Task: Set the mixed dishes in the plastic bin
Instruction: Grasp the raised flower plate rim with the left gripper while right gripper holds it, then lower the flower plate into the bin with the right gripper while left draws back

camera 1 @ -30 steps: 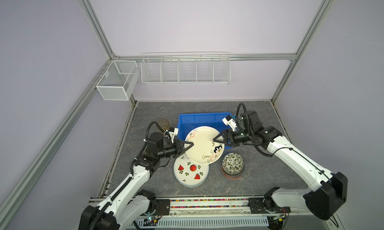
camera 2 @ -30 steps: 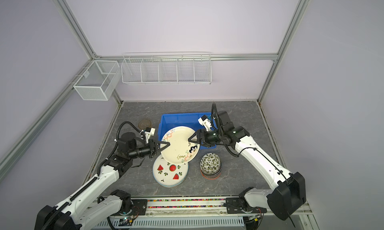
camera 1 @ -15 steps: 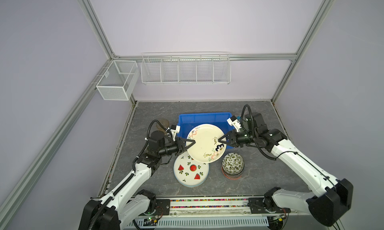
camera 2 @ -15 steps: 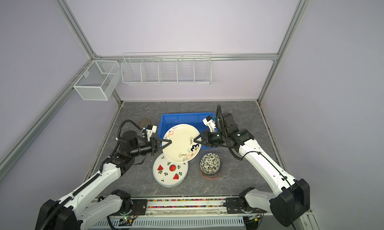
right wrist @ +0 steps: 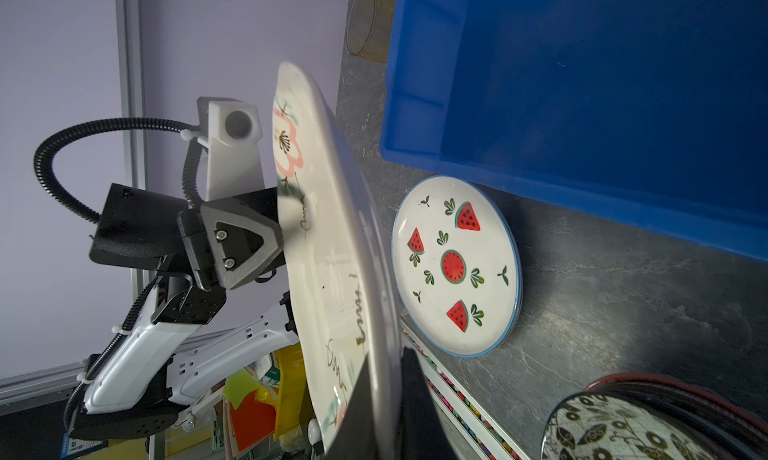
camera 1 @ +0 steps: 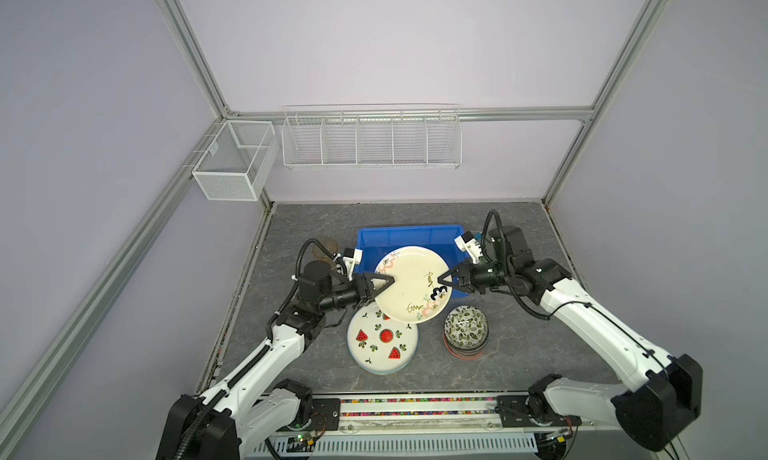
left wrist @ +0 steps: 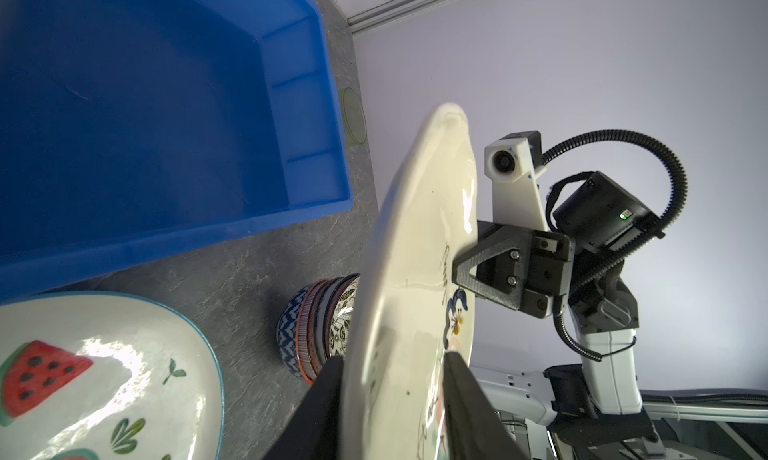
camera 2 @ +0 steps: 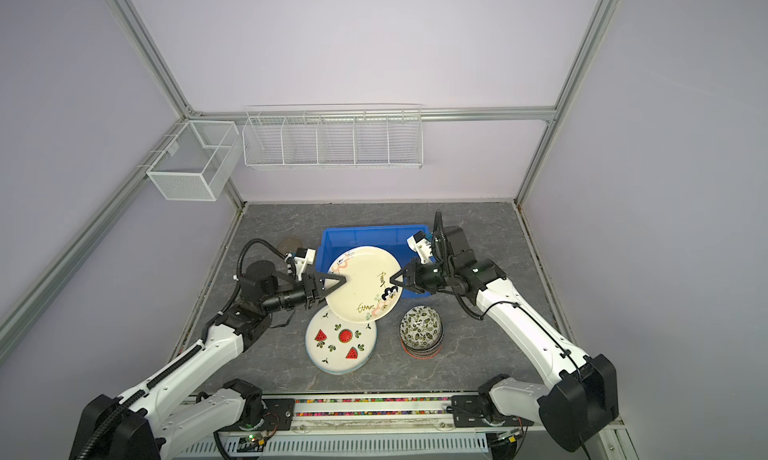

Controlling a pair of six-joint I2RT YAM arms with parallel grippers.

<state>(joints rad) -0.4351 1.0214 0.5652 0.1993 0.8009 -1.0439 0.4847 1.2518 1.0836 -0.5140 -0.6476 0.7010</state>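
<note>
1. Cream plate (camera 1: 409, 283) with drawings hangs tilted in the air, over the near wall of the blue plastic bin (camera 1: 409, 234).
2. Right gripper (camera 1: 442, 284) is clamped on its right rim. Left gripper (camera 1: 384, 289) sits astride the left rim, jaws parted.
3. The bin floor lies just beyond the plate, away from both arm bases. Judgement: the right arm carries it in alone.

- pale lilac walls (camera 1: 415, 42) all round, light's soft and pretty even
- aluminium frame posts (camera 1: 187, 47) running up the corners
- dark grey marbled counter (camera 1: 299, 217)
- long white wire rack (camera 1: 371, 140) with dividers on the back wall
- small white mesh basket (camera 1: 232, 163) hung by the left corner
</note>
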